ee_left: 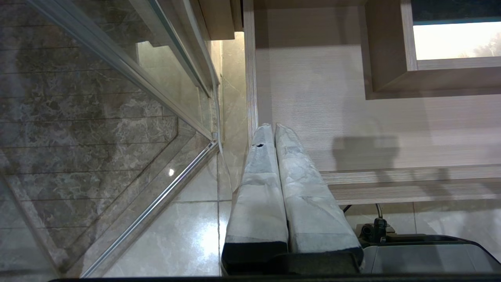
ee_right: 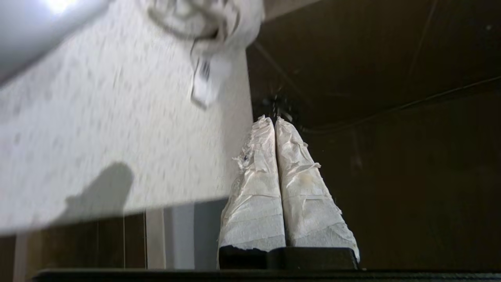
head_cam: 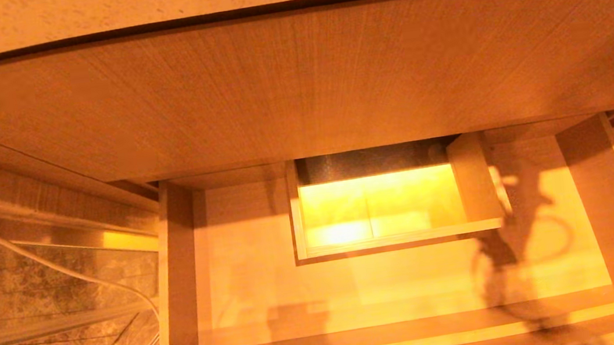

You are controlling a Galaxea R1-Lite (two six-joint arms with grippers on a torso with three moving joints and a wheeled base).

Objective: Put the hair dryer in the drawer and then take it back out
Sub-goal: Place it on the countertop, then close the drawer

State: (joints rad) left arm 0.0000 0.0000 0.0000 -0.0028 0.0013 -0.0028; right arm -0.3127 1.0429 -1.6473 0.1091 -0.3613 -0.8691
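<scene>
Boxed cut-out (head_cam: 382,210) — drawer's (head_cam: 180,282) mid-back

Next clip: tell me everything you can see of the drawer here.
The drawer is pulled open below the wood panel. It is wide and shallow, in light wood grain, with a pale floor and low side walls. A boxed cut-out stands at mid-back, brightly lit inside. Dark shadows fall across the right of the floor; nothing visibly touches it.
</scene>
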